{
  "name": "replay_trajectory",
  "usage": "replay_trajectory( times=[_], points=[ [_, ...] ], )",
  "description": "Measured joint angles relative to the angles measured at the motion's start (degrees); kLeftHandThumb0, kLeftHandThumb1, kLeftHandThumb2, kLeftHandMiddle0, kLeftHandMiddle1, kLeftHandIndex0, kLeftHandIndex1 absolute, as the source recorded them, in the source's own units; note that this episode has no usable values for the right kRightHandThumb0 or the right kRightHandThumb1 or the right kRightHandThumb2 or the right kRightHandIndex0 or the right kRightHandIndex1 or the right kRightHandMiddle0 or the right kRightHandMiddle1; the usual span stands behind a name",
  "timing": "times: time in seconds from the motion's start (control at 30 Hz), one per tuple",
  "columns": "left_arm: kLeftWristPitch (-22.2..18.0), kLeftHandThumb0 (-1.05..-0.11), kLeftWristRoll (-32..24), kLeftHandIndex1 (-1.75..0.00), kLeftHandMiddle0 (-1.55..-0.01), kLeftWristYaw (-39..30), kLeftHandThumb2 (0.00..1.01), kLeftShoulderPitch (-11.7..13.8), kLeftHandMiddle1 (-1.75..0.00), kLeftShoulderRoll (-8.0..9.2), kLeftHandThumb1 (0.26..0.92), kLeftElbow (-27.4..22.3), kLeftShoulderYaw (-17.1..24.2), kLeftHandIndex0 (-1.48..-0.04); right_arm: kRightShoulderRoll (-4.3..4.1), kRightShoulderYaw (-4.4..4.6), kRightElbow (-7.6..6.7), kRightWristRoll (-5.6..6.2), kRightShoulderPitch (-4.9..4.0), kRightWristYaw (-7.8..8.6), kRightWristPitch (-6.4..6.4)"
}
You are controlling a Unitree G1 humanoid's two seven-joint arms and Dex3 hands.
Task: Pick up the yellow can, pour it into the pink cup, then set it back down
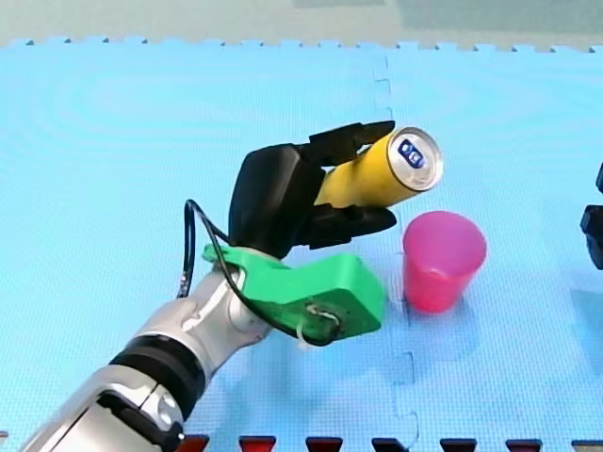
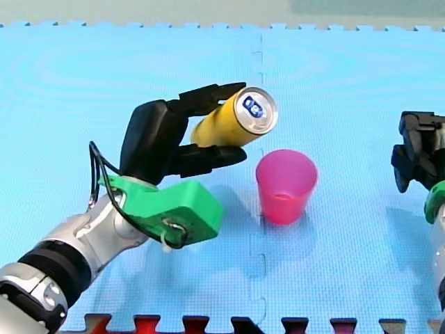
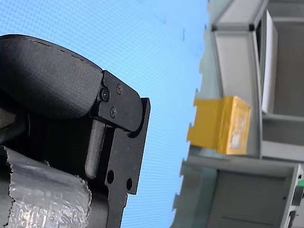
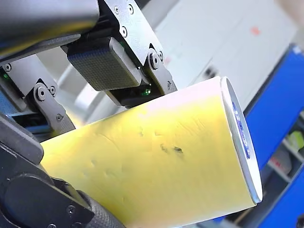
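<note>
As left hand [image 1: 283,193] grips yellow can [image 1: 363,177] (top toward pink cup [image 1: 441,264]), right hand [image 2: 419,149] apart

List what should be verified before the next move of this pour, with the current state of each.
1. Grasp: left hand is closed on the yellow can, with fingers above and below it: ok.
2. Can tilted, its top end toward the pink cup: ok.
3. Can opening directly over the cup's mouth: cannot tell.
4. Cup upright on the blue mat: ok.
5. Right hand at the mat's right side, apart from the cup: ok.
</note>
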Motion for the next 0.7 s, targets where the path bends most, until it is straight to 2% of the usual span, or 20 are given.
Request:
replay_trajectory(
  times=[0.43, 0.7],
  points=[
    [-0.21, -0.386, -18.25, 0.0, -1.29, -16.13, 0.01, 6.71, -0.01, -2.45, 0.863, 0.6, 12.64, -1.17, -0.05, -0.01, 0.0, 0.01, 0.09, 0.46, 0.0],
    [-0.3, -0.381, -28.92, 0.0, -1.28, -23.11, 0.0, 10.72, -0.01, -3.7, 0.863, 1.69, 22.54, -1.17, -0.65, 0.01, -0.01, 0.0, 0.39, 0.57, 0.0]
  ],
)
